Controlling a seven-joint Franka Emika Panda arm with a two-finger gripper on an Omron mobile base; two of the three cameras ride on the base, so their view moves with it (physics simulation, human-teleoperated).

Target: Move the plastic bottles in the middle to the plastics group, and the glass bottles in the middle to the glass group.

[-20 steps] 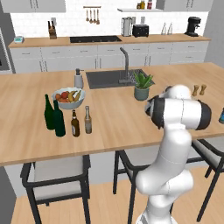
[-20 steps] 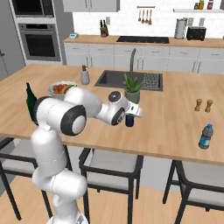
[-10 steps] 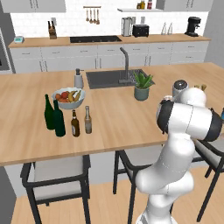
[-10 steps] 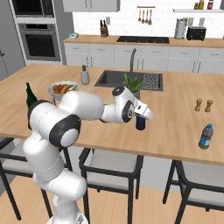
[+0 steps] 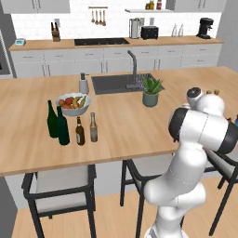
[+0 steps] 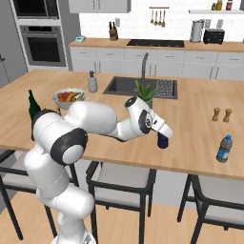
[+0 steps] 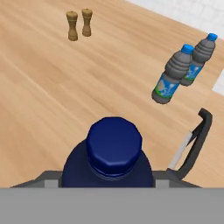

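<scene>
My gripper (image 6: 163, 137) is shut on the plastic bottle (image 6: 163, 142), a squat dark blue one, low over the counter near its front edge. From the hand view I look down on the plastic bottle's cap (image 7: 113, 148), wedged between the jaws. The plastics group (image 7: 173, 81), two grey water bottles with blue caps, stands ahead to the right, with one water bottle (image 6: 224, 149) at the counter's right end. The glass bottles (image 5: 80, 131), two slim brown ones, stand by the glass group (image 5: 62, 126) of tall green bottles on the left.
Two wooden shakers (image 6: 221, 115) stand behind the water bottle, also in the hand view (image 7: 78, 25). A potted plant (image 5: 151, 92), sink (image 5: 116, 83), soap dispenser (image 5: 83, 84) and fruit bowl (image 5: 73, 101) sit farther back. Stools (image 6: 121, 183) line the counter's front edge.
The arm has swung to the right along the counter's front, carrying the dark blue bottle toward the water bottles. The brown and green bottles have not moved.
</scene>
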